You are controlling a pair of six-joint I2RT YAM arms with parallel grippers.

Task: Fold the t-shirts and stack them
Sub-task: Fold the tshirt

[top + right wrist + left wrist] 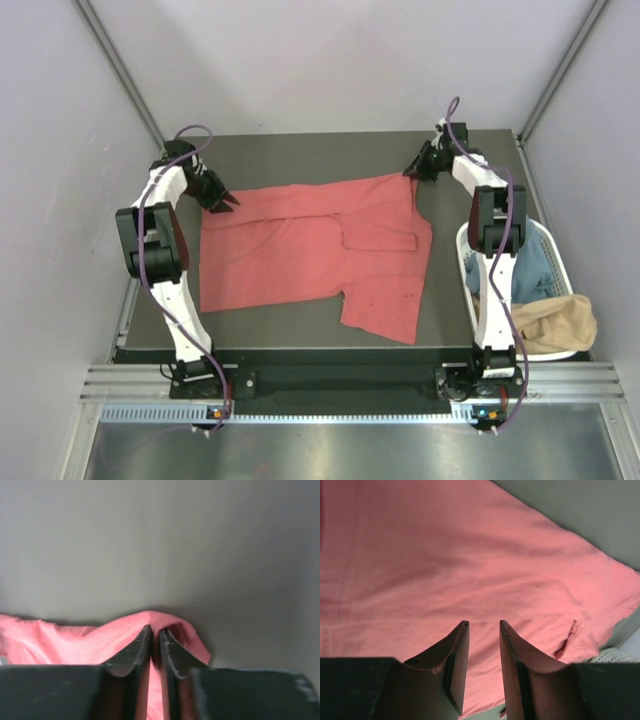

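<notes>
coral-red t-shirt: r hand pinches far corner; l hand apart over cloth; blue t-shirt in basket half hidden.

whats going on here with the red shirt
A coral-red cloth t-shirt lies spread on the dark table for folding. The right gripper is pinching its far right corner; the left gripper sits open over the far left corner. A blue cloth and a tan cloth lie in the white slotted plastic basket at right.
</notes>
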